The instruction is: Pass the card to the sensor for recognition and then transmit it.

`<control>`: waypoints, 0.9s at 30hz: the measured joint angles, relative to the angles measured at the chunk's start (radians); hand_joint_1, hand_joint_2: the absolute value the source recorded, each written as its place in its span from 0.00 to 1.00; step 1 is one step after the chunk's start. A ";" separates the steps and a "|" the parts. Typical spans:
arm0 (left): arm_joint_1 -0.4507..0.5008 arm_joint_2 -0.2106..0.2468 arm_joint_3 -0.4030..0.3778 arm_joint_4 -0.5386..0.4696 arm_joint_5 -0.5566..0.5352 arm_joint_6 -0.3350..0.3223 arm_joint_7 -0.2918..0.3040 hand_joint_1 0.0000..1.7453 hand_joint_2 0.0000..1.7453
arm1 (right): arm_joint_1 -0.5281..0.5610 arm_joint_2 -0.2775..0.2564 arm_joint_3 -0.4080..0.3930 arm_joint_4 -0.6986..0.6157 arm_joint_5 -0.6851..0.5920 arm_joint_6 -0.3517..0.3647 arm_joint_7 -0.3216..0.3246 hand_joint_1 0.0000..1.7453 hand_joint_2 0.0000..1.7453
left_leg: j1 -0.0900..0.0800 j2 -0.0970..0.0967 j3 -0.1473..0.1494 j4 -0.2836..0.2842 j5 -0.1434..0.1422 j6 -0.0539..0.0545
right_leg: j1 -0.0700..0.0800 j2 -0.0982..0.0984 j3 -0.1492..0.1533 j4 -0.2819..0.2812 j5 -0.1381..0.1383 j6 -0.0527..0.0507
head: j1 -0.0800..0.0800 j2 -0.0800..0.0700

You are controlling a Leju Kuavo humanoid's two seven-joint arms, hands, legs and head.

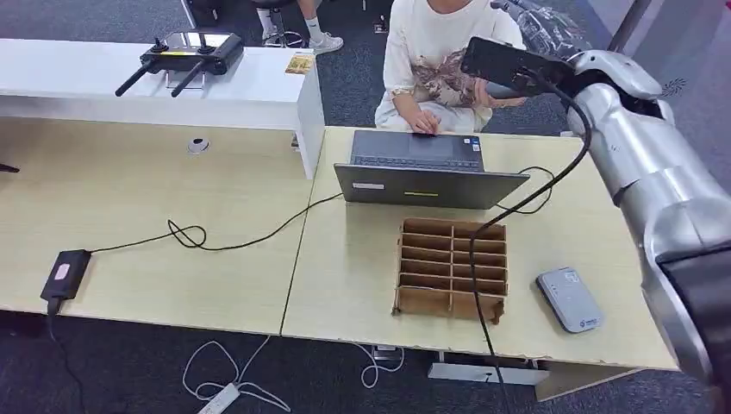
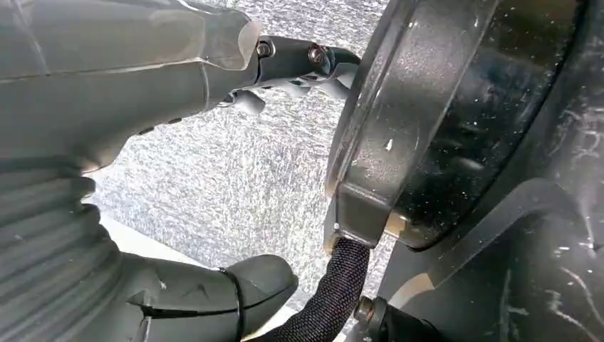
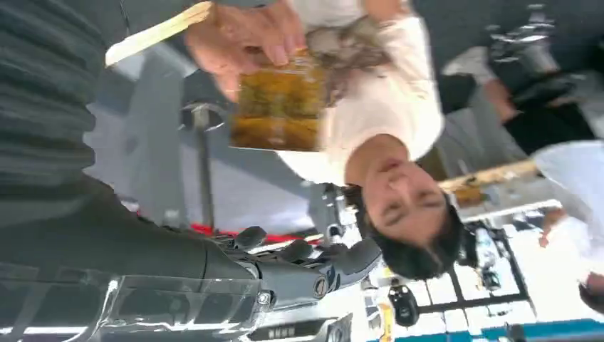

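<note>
A person's hand [image 3: 242, 35] holds out a yellow-brown card [image 3: 281, 107] in the right wrist view. My right hand [image 3: 299, 267] is raised before it, fingers stretched out and apart from the card, holding nothing. From the head view my right arm [image 1: 638, 147] reaches up toward the seated person [image 1: 440, 52], and its black wrist unit [image 1: 509, 65] hides the hand. The grey card sensor [image 1: 569, 299] lies on the table near the front right. My left hand [image 2: 107, 85] hangs over the carpet with fingers [image 2: 299, 64] spread and nothing in them.
An open laptop [image 1: 422, 168] stands in front of the person. A cardboard divider box [image 1: 451, 267] sits left of the sensor. Cables [image 1: 198, 235] and a power brick [image 1: 65, 274] lie on the left table. A remote controller [image 1: 185, 53] and another card [image 1: 300, 63] rest on the white counter.
</note>
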 joint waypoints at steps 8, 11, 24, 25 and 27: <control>0.000 0.000 0.000 0.000 0.001 0.000 0.000 0.00 1.00 | 0.004 0.000 -0.013 -0.004 -0.023 0.002 -0.011 0.00 1.00 | 0.000 0.000 0.000 0.000 0.000 0.000 | 0.000 0.000 0.000 0.000 0.000 0.000 | 0.000 0.000; 0.000 0.000 -0.007 0.000 0.003 0.000 0.000 0.00 1.00 | 0.032 -0.009 -0.088 -0.027 -0.122 0.039 -0.055 0.00 1.00 | 0.000 0.000 0.000 0.000 0.000 0.000 | 0.000 0.000 0.000 0.000 0.000 0.000 | 0.000 0.000; 0.005 -0.008 -0.012 0.000 0.048 0.024 0.039 0.00 1.00 | 0.177 0.019 -0.292 -0.191 -0.397 0.078 -0.122 0.00 1.00 | 0.000 0.001 0.001 0.000 0.000 0.000 | 0.000 0.000 0.000 0.001 0.000 0.000 | -0.001 0.000; 0.004 -0.010 -0.012 0.000 0.047 0.024 0.045 0.00 1.00 | 0.193 0.023 -0.299 -0.213 -0.409 0.076 -0.122 0.00 1.00 | 0.000 0.000 0.001 0.000 0.000 0.000 | 0.000 0.000 0.000 0.001 0.000 0.000 | -0.001 0.000; 0.001 -0.013 -0.012 0.000 0.045 0.024 0.055 0.00 1.00 | 0.228 0.024 -0.318 -0.256 -0.440 0.077 -0.113 0.00 1.00 | 0.000 -0.001 0.001 0.000 0.000 0.000 | 0.000 0.000 0.000 0.001 0.000 0.000 | 0.000 0.000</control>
